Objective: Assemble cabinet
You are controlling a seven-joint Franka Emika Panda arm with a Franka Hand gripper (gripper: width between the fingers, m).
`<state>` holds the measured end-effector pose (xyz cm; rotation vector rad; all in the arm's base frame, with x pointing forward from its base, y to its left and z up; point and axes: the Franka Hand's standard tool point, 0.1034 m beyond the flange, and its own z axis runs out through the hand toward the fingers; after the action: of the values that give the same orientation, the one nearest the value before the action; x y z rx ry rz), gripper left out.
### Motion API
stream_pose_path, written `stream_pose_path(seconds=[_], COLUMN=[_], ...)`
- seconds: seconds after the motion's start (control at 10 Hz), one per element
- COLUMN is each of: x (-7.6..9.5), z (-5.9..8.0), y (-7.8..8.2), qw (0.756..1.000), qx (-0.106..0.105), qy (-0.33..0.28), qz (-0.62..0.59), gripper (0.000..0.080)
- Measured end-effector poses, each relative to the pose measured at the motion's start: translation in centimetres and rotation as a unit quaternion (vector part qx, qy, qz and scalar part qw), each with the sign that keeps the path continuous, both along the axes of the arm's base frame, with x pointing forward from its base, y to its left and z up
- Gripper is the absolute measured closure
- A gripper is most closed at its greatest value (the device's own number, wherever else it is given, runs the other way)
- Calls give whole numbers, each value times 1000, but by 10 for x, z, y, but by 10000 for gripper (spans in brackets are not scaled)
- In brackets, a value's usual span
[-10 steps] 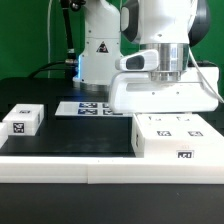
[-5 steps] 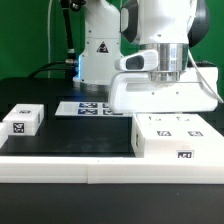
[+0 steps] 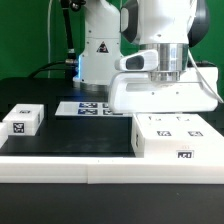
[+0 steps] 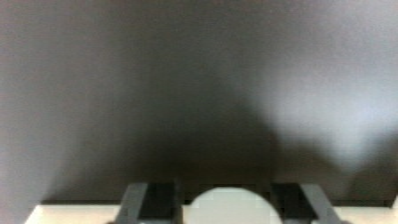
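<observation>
The cabinet (image 3: pixel 172 137), a big white box with square tags on top and on its front, lies at the exterior view's front right on the black mat. My gripper (image 3: pixel 166 110) hangs straight down at its rear edge, and the box hides the fingertips. The wrist view is dark and blurred. There my gripper (image 4: pixel 228 205) shows two dark fingers (image 4: pixel 157 203) close on either side of a white rounded piece (image 4: pixel 228 200), which looks like part of the cabinet. The jaws stand narrow and shut on that piece.
A small white tagged block (image 3: pixel 21 121) lies at the exterior view's left on the mat. The marker board (image 3: pixel 85 107) lies flat behind it, in front of the arm's base (image 3: pixel 98 50). A white rail runs along the near side.
</observation>
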<state>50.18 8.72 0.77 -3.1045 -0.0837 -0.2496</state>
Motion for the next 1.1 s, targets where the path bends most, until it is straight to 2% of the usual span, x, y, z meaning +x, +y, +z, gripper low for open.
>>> stream_pose_path(seconds=[0.4,0.5,1.0,1.1], x=[-6,-6,-11,-15], z=[39,53,49,52], y=[0,-1,-1,0], qw=[1000,999,999,998], qx=[-3,-4,-6,-8], qy=[27,37,47,69], qz=[3,5,5,0], gripper=[583,583,583,583])
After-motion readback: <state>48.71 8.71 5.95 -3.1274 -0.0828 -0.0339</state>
